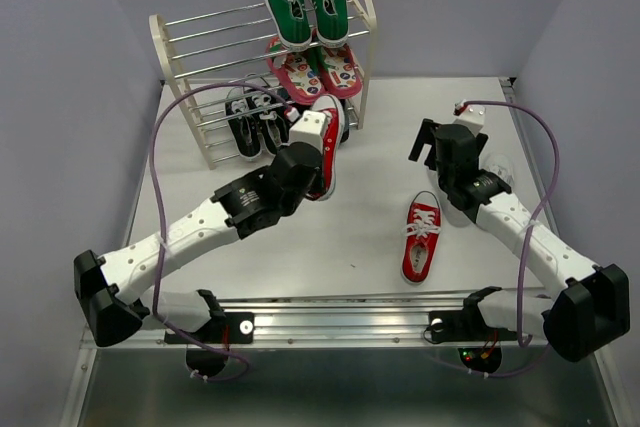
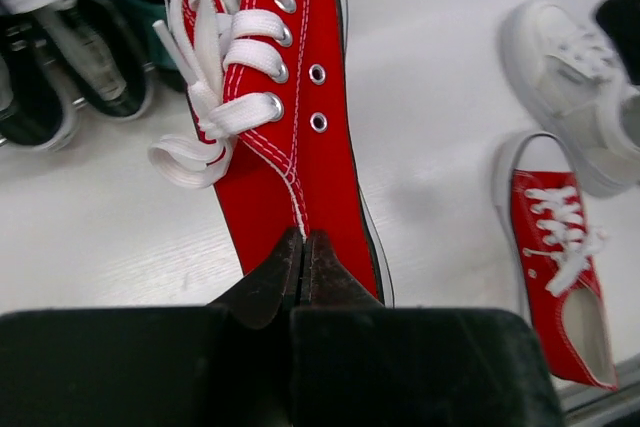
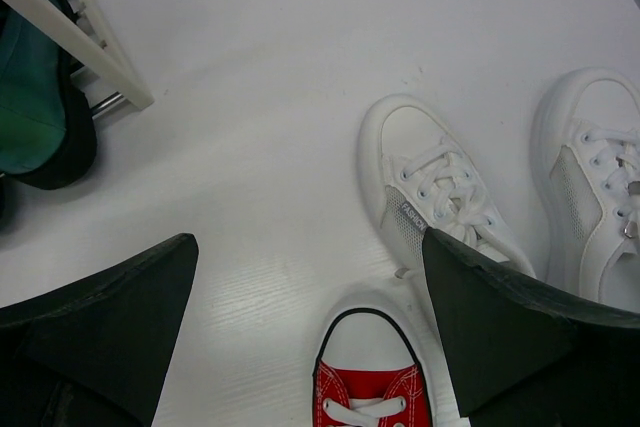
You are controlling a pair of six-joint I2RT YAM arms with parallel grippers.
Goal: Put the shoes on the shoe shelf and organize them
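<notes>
Red canvas fills the left wrist view. The left gripper [image 2: 303,247] is clamped tight on the rear upper of one red sneaker [image 2: 290,97], with the fabric pinched between its pressed-together fingers. The shoe runs straight ahead from the fingertips, its white laces toward the far end. Beyond its toe stands the shoe shelf [image 1: 169,57], and the black pair [image 1: 255,117] sits low in the rack, just left of the held shoe (whether its sole touches the table [image 1: 370,197] cannot be told). Off to this gripper's right the other red sneaker [image 1: 421,237] lies alone on the table. The right gripper [image 3: 308,247] hangs spread wide, grasping nothing. The loose red sneaker's toe lies just short of its gap. One white sneaker [image 3: 430,187] lies ahead, partly under the finger on the right of the wrist view, with a second white sneaker [image 3: 590,177] just beyond it.
</notes>
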